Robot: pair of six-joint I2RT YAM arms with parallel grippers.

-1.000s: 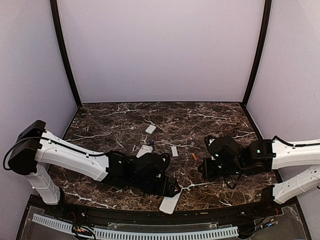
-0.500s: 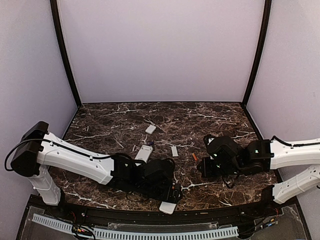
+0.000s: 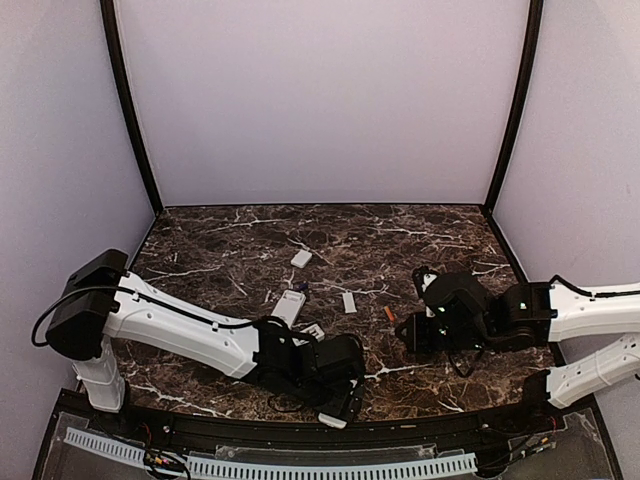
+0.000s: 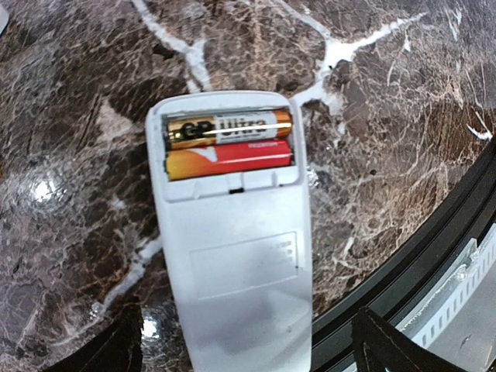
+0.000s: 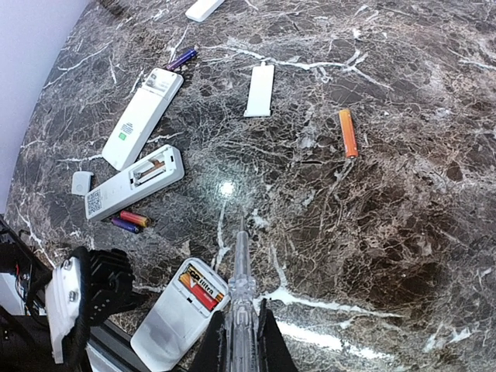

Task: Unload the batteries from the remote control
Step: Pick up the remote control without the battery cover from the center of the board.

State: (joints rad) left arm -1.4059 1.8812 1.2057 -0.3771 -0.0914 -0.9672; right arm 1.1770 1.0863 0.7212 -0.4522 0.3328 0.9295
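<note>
A white remote control lies back-up near the table's front edge, its compartment open. Two batteries lie side by side in it, one gold and black, one orange-red. My left gripper is open, one black finger on each side of the remote's near end, not touching it. In the top view the left gripper covers most of that remote. My right gripper is shut on a clear pointed tool, its tip just right of the remote.
Two more white remotes lie further back on the left. Loose batteries lie about: an orange one, a purple one, a red and purple pair. White covers rest beyond. The table's black rim runs close by.
The left arm has swung right and down over the front remote, which now shows only its near end in the top view. The right arm has barely moved.
</note>
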